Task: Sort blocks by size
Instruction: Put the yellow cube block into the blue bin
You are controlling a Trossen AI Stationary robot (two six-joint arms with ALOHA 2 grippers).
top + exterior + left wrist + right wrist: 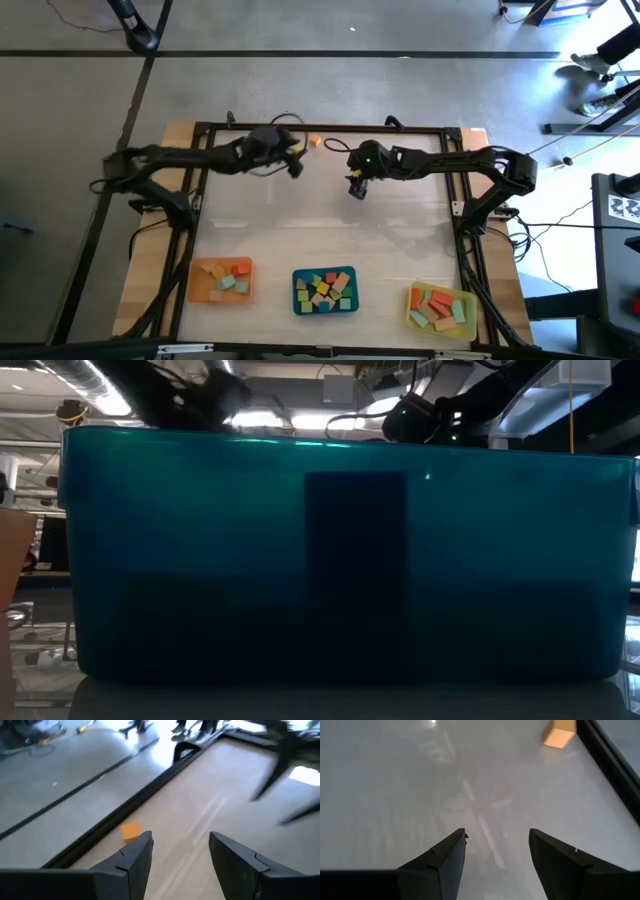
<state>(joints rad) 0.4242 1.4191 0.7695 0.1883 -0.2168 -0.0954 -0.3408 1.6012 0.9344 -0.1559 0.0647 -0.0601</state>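
From above, the table [320, 215] carries three trays along its near edge: an orange tray [221, 279] toward the left corner, a teal tray [325, 291] at the middle and a yellow tray [441, 307] toward the right corner, each holding mixed blocks [325, 290]. One orange block [314, 141] lies alone at the far edge, near its middle. The left gripper [296, 165] hangs just beside that block, the right gripper [356, 187] a little further in from the far edge; both are well apart from the trays.

The low view is filled by the teal tray's wall [340, 560]; dark arm parts show above its rim.

In the left wrist view, the left gripper [180, 852] has its jaws apart with nothing between them; the orange block [131, 831] sits just beyond one finger, against the black frame rail [150, 790].

In the right wrist view, the right gripper [497, 850] is likewise spread and empty above bare table, with the orange block [560, 735] well ahead near the rail.
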